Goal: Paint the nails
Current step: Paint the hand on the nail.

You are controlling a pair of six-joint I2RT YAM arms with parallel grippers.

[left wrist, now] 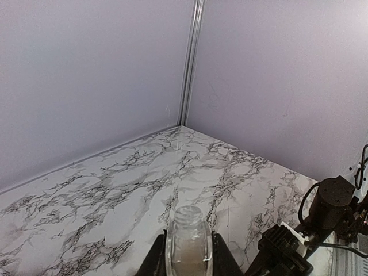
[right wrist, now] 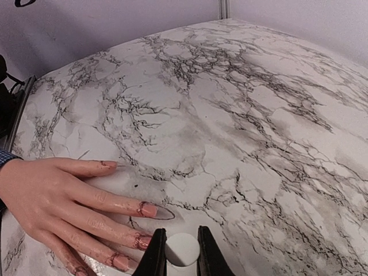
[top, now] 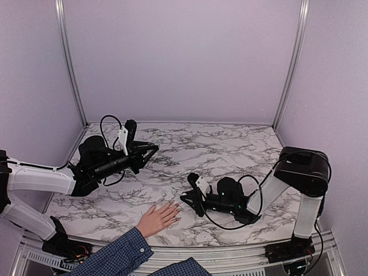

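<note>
Hovering just beside the hand [right wrist: 52, 195], right gripper [right wrist: 181, 236] is clamped on a cap [right wrist: 181, 252], left gripper [left wrist: 188, 253] on a bottle [left wrist: 188, 238]; paint could be smeared beyond the nails [right wrist: 148, 210] by drift.

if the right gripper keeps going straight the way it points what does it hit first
Probably the hand: its fingertips lie just ahead of the right gripper, slightly left of its line. If it clears them, the marble table comes next; depth is unclear.
</note>
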